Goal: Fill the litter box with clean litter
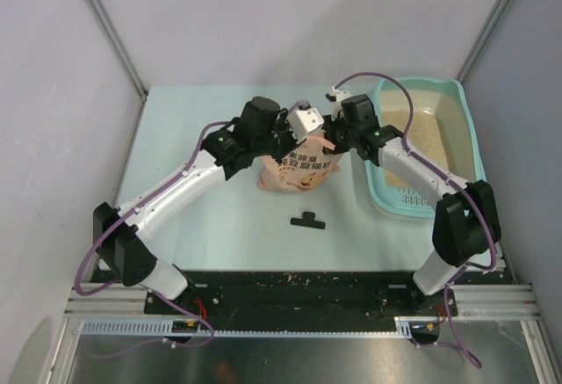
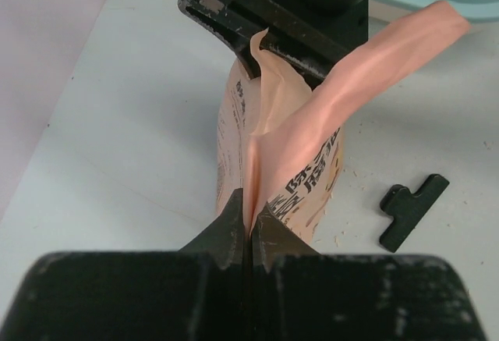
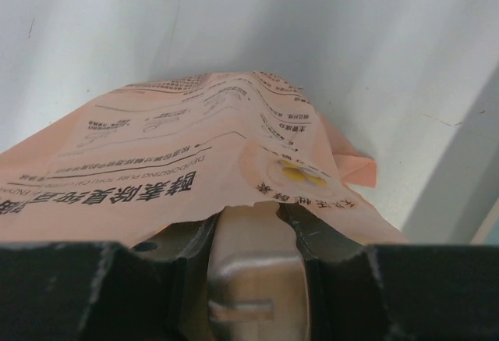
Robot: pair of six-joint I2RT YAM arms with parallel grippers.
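1. Litter box (image 1: 406,199) lies at the table's (image 1: 202,208) right, perforated ledge nearest the arms.
2. Black clip (image 1: 308,220) lies loose on the table, near the bag, not touching.
3. Bag (image 1: 294,173) stands just left of the box; left gripper (image 2: 249,220) is pinched tight on one end of its top edge, right gripper (image 3: 253,216) clamps its side lower down.
4. Clean litter (image 1: 421,134) already covers the box floor beyond the ledge.
5. Judgement: pouring step in hand, bag unclipped; next move calls for lifting it over the rim and tipping the mouth down, both grips firm.
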